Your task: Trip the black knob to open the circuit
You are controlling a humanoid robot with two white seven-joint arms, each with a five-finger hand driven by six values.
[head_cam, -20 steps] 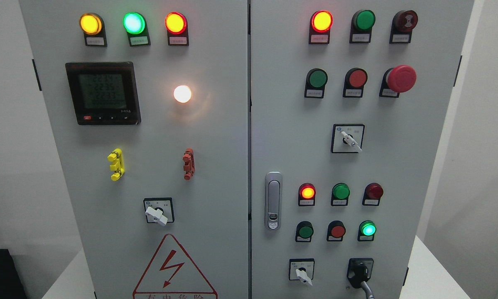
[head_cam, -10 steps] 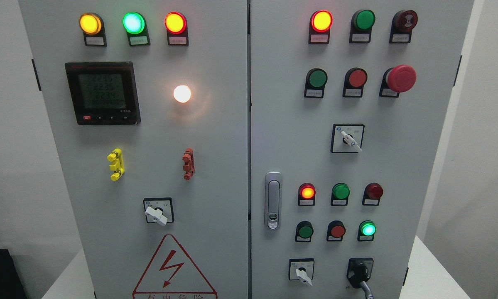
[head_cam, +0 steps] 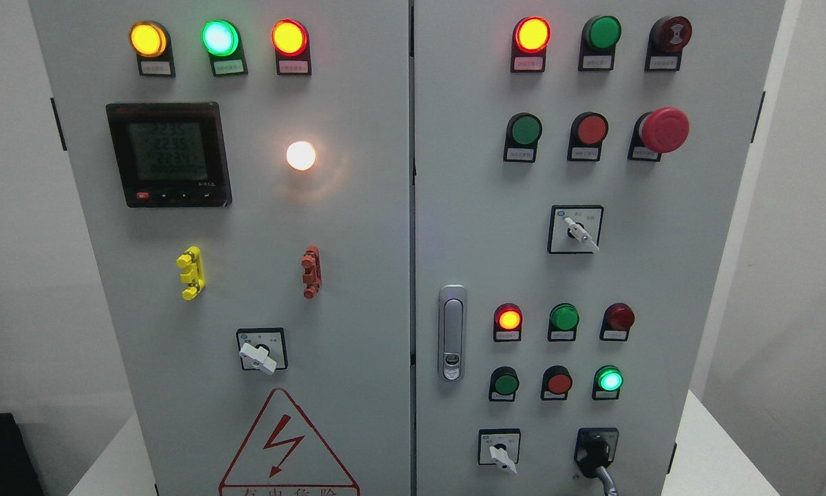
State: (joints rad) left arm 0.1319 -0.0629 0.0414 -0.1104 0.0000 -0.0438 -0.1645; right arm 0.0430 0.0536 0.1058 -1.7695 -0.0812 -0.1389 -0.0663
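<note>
A grey electrical cabinet (head_cam: pixel 357 227) with two doors fills the head view. The black knob (head_cam: pixel 596 451) sits at the lower right of the right door, in a black square plate, with a grey lever pointing down and to the right. Neither of my hands nor arms shows in the view.
White selector switches sit beside the knob (head_cam: pixel 501 453), higher on the right door (head_cam: pixel 578 231) and on the left door (head_cam: pixel 260 354). A red mushroom button (head_cam: pixel 664 129), lit indicator lamps, a door latch (head_cam: pixel 452 332) and a meter (head_cam: pixel 169 154) are on the panel.
The whole view has shifted very slightly to the left; nothing on the panel has changed.
</note>
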